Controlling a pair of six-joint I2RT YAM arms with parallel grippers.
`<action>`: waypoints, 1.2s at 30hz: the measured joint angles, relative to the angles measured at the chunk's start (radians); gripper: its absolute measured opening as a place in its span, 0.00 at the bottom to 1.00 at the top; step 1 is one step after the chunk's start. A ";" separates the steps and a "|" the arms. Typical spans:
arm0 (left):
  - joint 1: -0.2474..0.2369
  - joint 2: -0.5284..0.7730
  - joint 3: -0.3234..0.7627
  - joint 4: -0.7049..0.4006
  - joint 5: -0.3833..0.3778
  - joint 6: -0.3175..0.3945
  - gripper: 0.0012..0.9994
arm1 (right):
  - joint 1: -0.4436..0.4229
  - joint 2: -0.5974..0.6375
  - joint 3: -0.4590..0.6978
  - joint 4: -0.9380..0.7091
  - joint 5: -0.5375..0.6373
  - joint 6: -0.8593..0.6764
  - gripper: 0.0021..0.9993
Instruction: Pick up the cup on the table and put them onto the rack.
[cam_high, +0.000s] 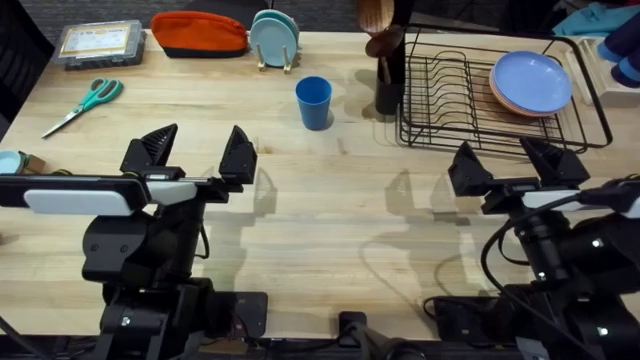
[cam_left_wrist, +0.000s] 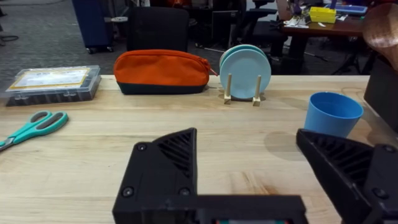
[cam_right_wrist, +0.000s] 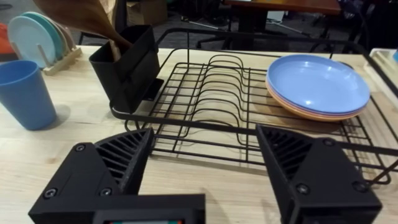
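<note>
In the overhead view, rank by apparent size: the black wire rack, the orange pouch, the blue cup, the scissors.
Largest to smallest:
1. rack
2. orange pouch
3. scissors
4. cup
Pouch and scissors look similar in length; the pouch is bulkier.

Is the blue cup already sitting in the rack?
No, the cup stands upright on the table, left of the rack.
</note>
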 joint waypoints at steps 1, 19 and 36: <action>0.000 0.000 0.000 -0.001 0.000 -0.001 0.99 | 0.000 0.000 0.000 0.000 0.000 0.001 0.99; 0.000 0.000 0.000 0.000 0.000 -0.001 0.99 | 0.000 0.000 0.000 -0.003 0.004 0.002 0.99; 0.000 0.226 0.484 -0.293 -0.041 -0.002 0.99 | 0.000 0.064 0.487 -0.487 0.007 0.002 0.99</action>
